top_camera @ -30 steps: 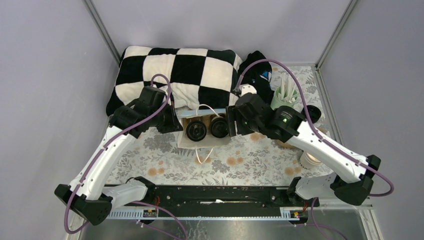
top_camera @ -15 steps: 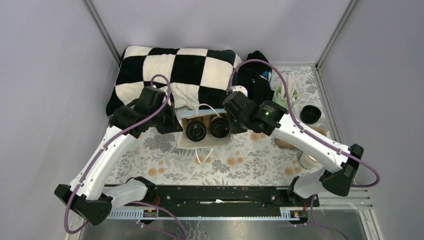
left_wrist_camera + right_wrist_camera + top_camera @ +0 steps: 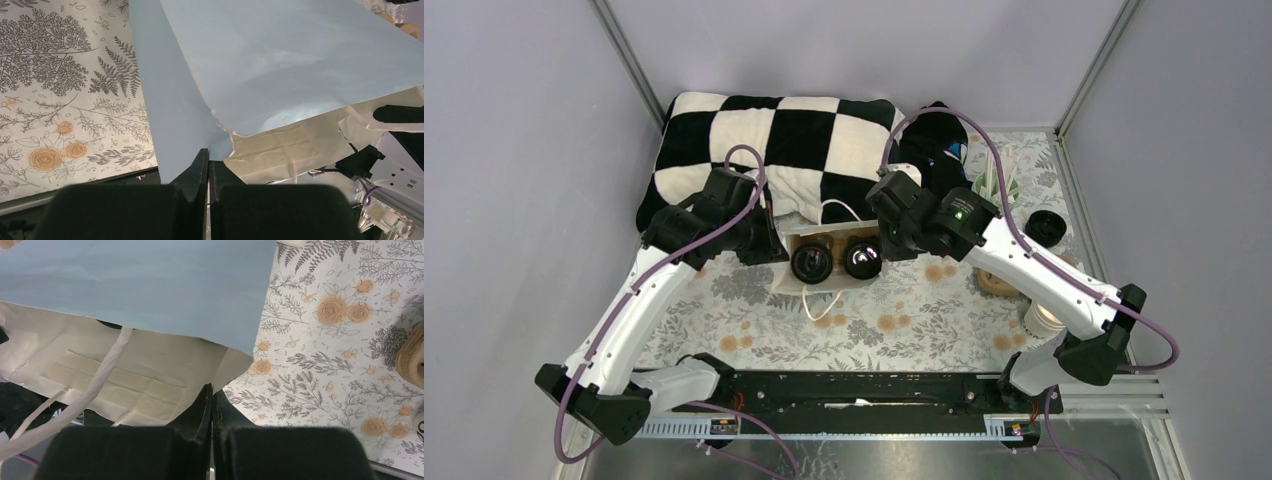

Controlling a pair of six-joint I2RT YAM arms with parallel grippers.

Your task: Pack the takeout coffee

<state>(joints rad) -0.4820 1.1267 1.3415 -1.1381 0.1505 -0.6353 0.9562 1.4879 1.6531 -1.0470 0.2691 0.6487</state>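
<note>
Floral table (image 3: 904,320) carries a checkered blanket (image 3: 774,140) and paper bag (image 3: 280,60) (open-topped).

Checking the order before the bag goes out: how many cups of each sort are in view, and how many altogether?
Black-lidded cups: 2
White cup without lid: 1
Mint-green cup of sticks: 1
Total: 4

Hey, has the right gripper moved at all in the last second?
Yes. The right gripper shut on the paper bag's edge, and its arm swung left, away from the black lid at right.
</note>
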